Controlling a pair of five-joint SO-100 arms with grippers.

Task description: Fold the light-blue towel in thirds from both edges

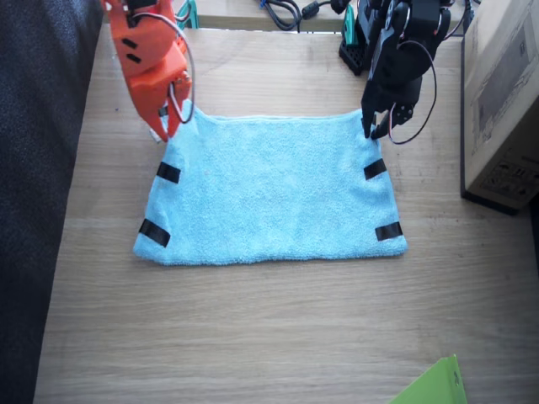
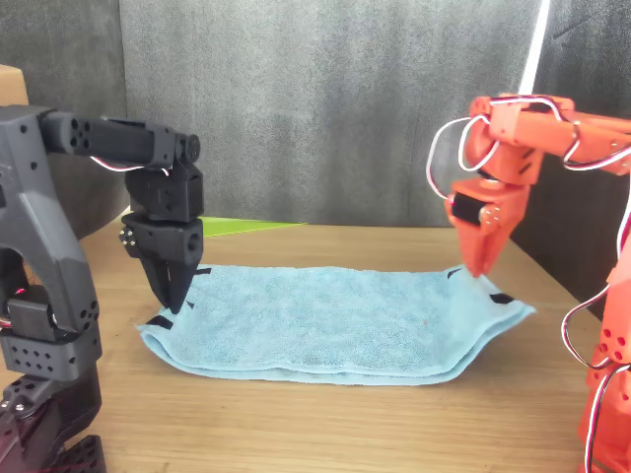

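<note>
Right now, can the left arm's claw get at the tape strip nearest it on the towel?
Probably yes. The left claw hangs over the light-blue towel at its far corner, and the nearest tape strip lies uncovered just beside it, with nothing between them.

wooden table [image 1: 253, 337] | light-blue towel [image 1: 269, 194] | green sheet corner [image 1: 434, 385] | cardboard box [image 1: 501, 101]

Cardboard box [image 1: 504, 101], green sheet corner [image 1: 429, 387], cables [image 1: 286, 10] on wooden table [image 1: 253, 328]
</note>
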